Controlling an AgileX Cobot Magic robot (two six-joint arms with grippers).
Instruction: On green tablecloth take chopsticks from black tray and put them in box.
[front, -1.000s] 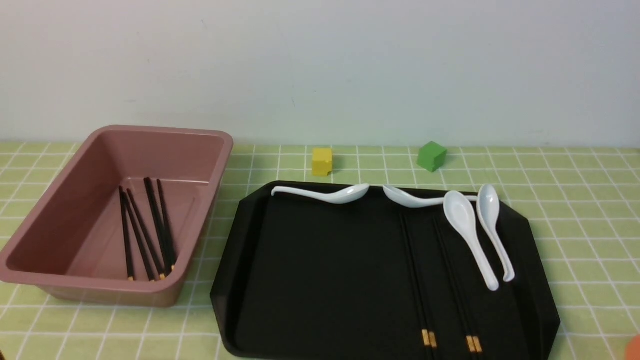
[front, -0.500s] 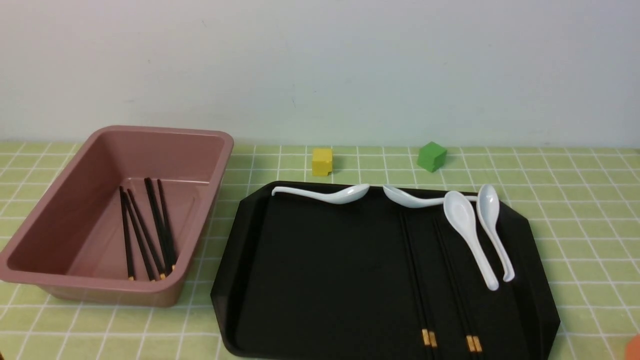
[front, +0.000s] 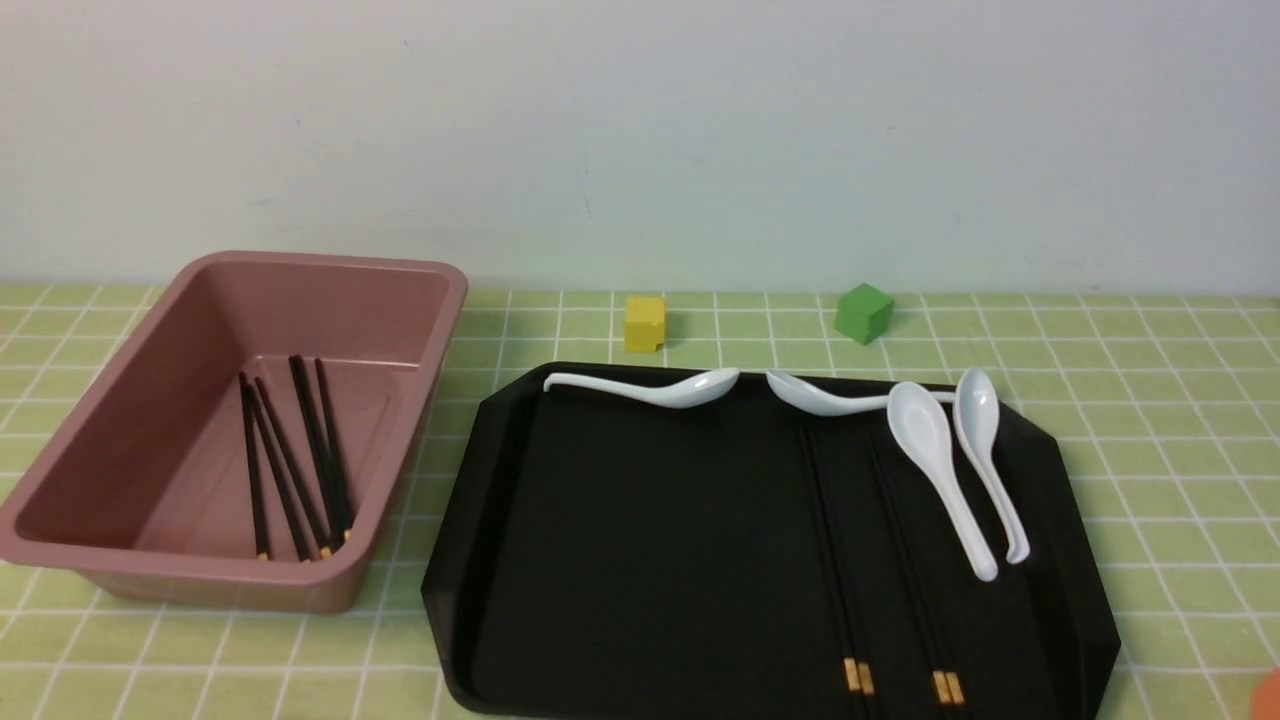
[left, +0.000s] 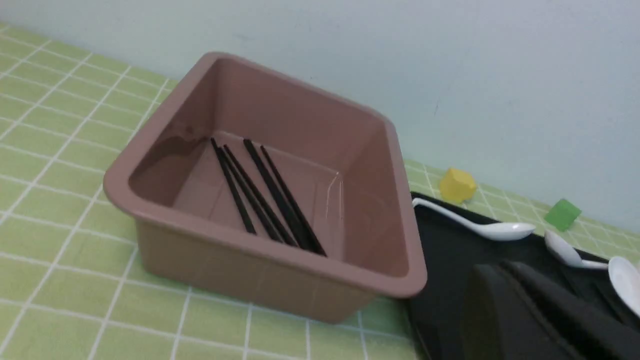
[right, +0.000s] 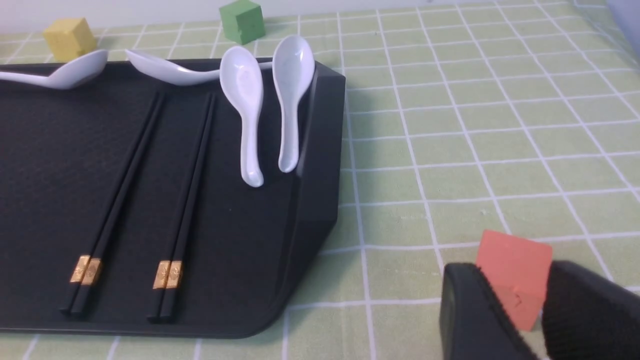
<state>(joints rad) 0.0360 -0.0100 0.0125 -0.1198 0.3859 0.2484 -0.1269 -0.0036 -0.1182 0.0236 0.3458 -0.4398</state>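
Observation:
On the green tablecloth (front: 1150, 400) the black tray (front: 600, 560) holds two pairs of black chopsticks (front: 830, 560) with gold bands, lying side by side right of its middle. They also show in the right wrist view (right: 120, 200). The pink box (front: 330, 262) stands left of the tray, with several chopsticks (front: 300, 460) on its floor. My left gripper (left: 497, 270) is shut and empty, in front of the box (left: 250, 240) and tray. My right gripper (right: 515, 272) is open, off the tray's right side. Neither gripper shows in the front view.
Several white spoons (front: 940, 470) lie along the tray's far edge and right part. A yellow cube (front: 644, 323) and a green cube (front: 863, 312) sit behind the tray. An orange cube (right: 515, 270) stands on the cloth, seen between my right fingers.

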